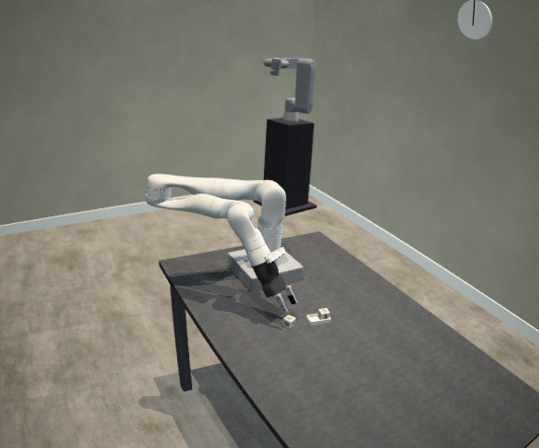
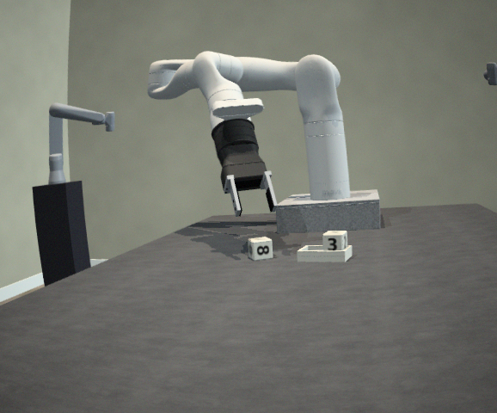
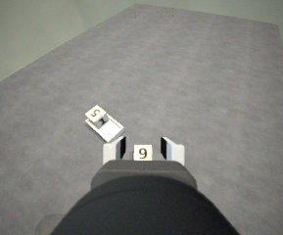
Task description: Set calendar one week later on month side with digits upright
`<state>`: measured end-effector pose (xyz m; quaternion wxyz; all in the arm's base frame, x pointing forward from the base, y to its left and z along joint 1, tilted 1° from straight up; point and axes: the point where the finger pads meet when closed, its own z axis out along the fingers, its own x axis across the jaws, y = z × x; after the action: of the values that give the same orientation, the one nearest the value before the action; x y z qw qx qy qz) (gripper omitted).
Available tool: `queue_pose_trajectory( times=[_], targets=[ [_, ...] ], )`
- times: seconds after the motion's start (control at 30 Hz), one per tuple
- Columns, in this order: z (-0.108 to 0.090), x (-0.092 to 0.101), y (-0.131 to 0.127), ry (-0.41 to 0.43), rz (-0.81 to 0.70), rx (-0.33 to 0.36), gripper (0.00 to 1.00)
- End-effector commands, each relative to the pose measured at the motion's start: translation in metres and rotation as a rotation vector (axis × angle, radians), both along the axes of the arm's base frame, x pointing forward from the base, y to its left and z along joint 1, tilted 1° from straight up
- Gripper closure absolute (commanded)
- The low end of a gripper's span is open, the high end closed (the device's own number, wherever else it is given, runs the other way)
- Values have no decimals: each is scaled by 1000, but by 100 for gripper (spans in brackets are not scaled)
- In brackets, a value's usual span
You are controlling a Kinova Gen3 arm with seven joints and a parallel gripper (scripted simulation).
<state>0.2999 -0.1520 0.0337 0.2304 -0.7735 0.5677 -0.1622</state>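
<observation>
The hand (image 2: pixel 252 200) hangs tilted above the tabletop (image 2: pixel 284 320) with its fingers spread as wide as they go and nothing between them. Directly below and slightly ahead of the fingertips sits the loose cube (image 2: pixel 260 248), resting on the tabletop outside the tray; in the wrist view it appears framed between the two fingers with a 9 or 6 on top, while its outward side shows an 8 lying on its side. Off to one side of the hand, near the cube but apart from it, the tray (image 2: pixel 323 254) lies flat with the other cube (image 2: pixel 334 240) standing at one end, a 3 on its outward side and a 5 on top.

The risks from here seem to be these: a tilted descent could clip the loose cube's edge and send it skidding or rolling to an unwanted face; a grasp on the wrong pair of faces could leave the digit sideways once placed; and lowering it into the tray's free slot could nudge the seated cube or lift the light tray.
</observation>
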Motion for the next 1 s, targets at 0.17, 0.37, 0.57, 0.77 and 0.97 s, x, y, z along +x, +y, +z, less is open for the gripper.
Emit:
queue_pose_trajectory(
  times=[0.17, 0.37, 0.57, 0.77, 0.97],
  targets=[
    [4, 5, 3, 31, 27, -40, 0],
    [5, 5, 3, 36, 26, -43, 0],
    [3, 5, 3, 78, 28, -51, 0],
    [1, 5, 3, 149, 30, -69, 0],
    [3, 7, 3, 251, 27, -108, 0]
  ],
)
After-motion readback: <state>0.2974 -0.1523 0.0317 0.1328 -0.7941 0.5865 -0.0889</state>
